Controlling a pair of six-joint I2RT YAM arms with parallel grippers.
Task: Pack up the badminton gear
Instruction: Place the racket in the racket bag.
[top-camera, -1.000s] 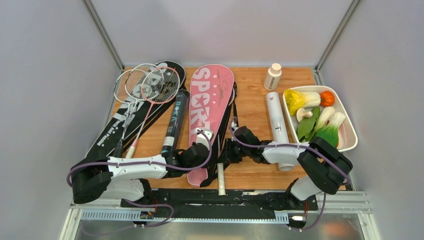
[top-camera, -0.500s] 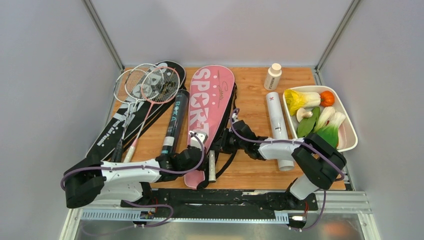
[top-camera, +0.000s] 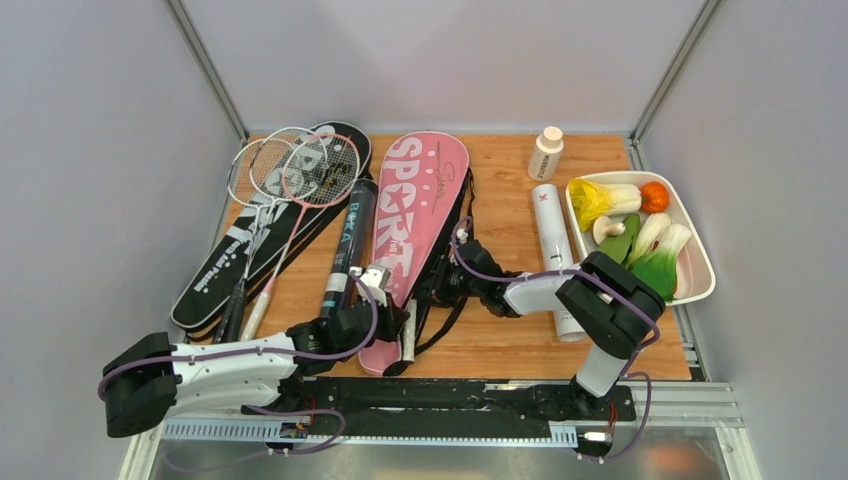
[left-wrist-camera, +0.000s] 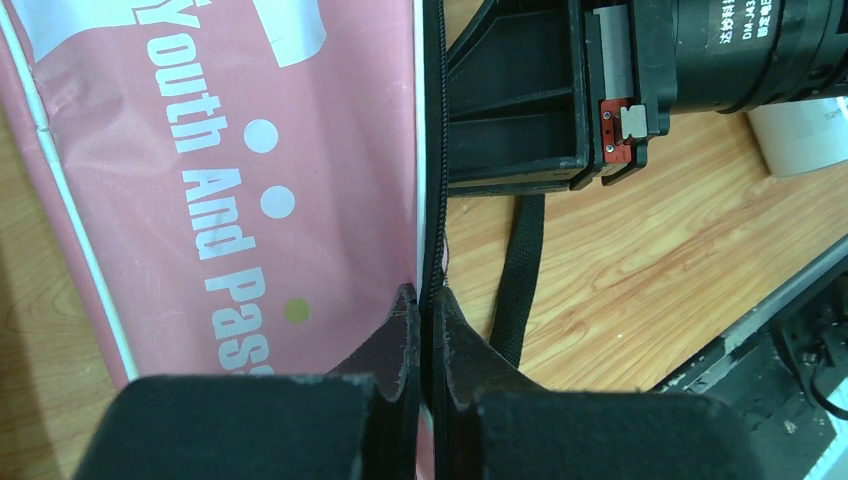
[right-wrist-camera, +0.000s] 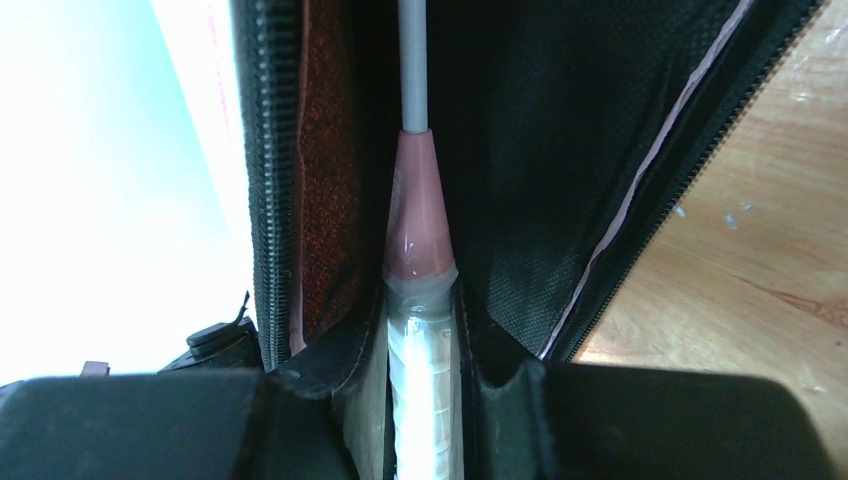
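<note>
The pink SPORT bag (top-camera: 415, 215) lies in the middle of the table, open along its right side. My right gripper (top-camera: 438, 287) is shut on a racket's white handle (right-wrist-camera: 422, 400), just below its pink cone (right-wrist-camera: 418, 215). The grey shaft (right-wrist-camera: 412, 60) runs into the bag's black inside. The handle's end (top-camera: 408, 342) sticks out near the bag's narrow end. My left gripper (top-camera: 390, 310) is shut on the bag's black zipper edge (left-wrist-camera: 430, 200), beside the pink cover (left-wrist-camera: 230, 180). Three rackets (top-camera: 295, 170) lie on a black bag (top-camera: 215, 275) at the left.
A black tube (top-camera: 350, 245) lies between the two bags. A white tube (top-camera: 555, 250) lies under my right arm. A small white bottle (top-camera: 545, 152) stands at the back. A white tray (top-camera: 705, 280) of toy vegetables sits far right. A black strap (left-wrist-camera: 520, 270) trails on the wood.
The racket has slid left and further into the pink bag. Both grippers moved left with it, and the bag's narrow end shifted left.
</note>
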